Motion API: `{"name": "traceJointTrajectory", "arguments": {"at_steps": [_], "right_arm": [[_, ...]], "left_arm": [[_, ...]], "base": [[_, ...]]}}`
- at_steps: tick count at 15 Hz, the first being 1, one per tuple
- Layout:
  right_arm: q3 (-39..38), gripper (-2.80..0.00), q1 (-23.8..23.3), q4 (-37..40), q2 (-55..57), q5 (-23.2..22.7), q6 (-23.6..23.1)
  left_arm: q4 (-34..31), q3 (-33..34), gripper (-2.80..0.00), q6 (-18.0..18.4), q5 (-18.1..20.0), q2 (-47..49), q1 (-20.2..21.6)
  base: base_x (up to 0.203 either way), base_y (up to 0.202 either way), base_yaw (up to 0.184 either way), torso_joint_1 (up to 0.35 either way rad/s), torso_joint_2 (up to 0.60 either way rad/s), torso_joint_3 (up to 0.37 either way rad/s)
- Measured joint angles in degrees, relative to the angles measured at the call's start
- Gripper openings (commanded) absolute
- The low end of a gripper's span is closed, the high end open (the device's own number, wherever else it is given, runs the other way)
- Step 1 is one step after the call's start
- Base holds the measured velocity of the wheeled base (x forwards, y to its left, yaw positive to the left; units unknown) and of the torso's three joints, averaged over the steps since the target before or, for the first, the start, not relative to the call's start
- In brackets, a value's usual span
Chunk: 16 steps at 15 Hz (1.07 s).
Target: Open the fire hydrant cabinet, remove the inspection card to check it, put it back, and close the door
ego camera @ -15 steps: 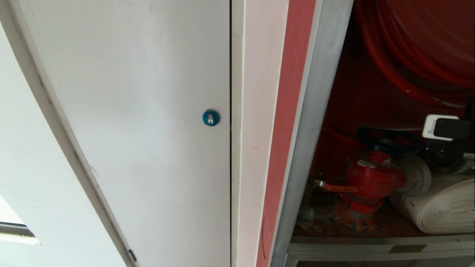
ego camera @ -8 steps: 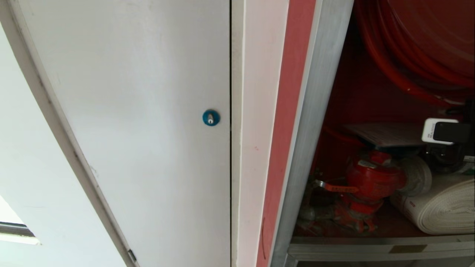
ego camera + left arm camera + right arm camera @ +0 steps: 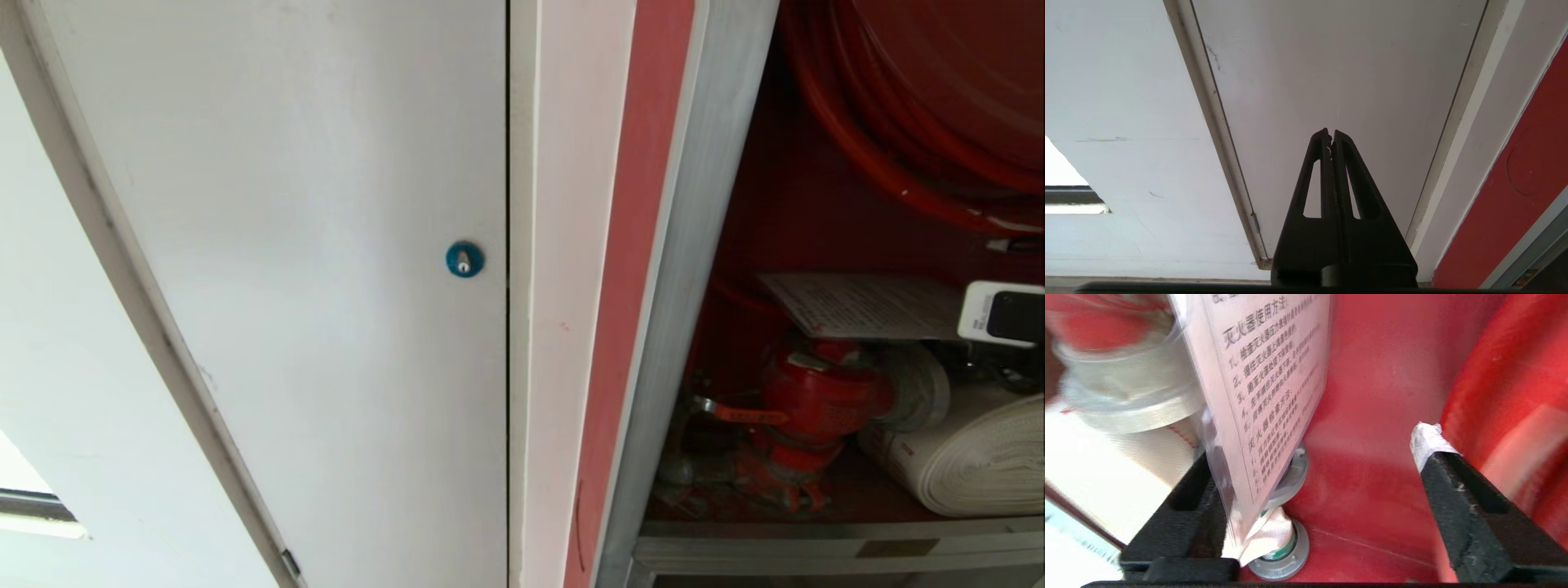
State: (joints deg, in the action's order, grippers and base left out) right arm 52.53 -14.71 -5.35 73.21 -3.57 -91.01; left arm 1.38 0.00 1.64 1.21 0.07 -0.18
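The fire hydrant cabinet (image 3: 694,245) stands open on the right, red inside, with a red hose reel (image 3: 914,106), a red valve (image 3: 816,400) and a white rolled hose (image 3: 980,457). The inspection card (image 3: 865,304) lies flat above the valve. In the right wrist view the card (image 3: 1265,375) leans against one finger of my right gripper (image 3: 1316,449), whose jaws stand wide apart and do not pinch it. Only the right wrist housing (image 3: 1002,314) shows in the head view. My left gripper (image 3: 1331,134) is shut and empty, parked facing a white panel. The door is out of view.
A plain white panel door with a blue round lock (image 3: 464,259) fills the left. A white and red wall strip (image 3: 604,245) separates it from the cabinet frame. A grey hose coupling (image 3: 1282,555) sits on the rolled hose below the card.
My right gripper has gone from shut to wide open. The card has come into the head view over the valve. The right wrist has shifted right and down. The left arm is still.
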Motion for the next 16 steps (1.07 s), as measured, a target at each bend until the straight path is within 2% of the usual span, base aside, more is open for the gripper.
{"name": "traceJointTrajectory", "arguments": {"at_steps": [6, 12, 13, 16], "right_arm": [[-6.2, 0.00, -0.1, 7.0, -10.6, -0.9, -0.4], [-7.6, 0.00, 0.0, 17.3, -22.1, -1.3, -0.1], [-7.9, -2.80, 0.0, 18.7, -24.0, -1.4, 0.0], [-8.4, -2.80, 0.0, 20.4, -28.1, -1.4, -0.4]], "left_arm": [[0.0, 0.0, -2.80, 0.0, 0.0, 0.0, 0.0], [0.0, 0.0, -2.80, 0.0, 0.0, 0.0, 0.0], [0.0, 0.0, -2.80, 0.0, 0.0, 0.0, 0.0], [0.0, 0.0, -2.80, 0.0, 0.0, 0.0, 0.0]], "base": [[0.000, 0.000, 0.000, 0.000, 0.00, 0.000], [0.000, 0.000, 0.000, 0.000, 0.00, 0.000], [0.000, 0.000, 0.000, 0.000, 0.00, 0.000], [0.000, 0.000, 0.000, 0.000, 0.00, 0.000]]}}
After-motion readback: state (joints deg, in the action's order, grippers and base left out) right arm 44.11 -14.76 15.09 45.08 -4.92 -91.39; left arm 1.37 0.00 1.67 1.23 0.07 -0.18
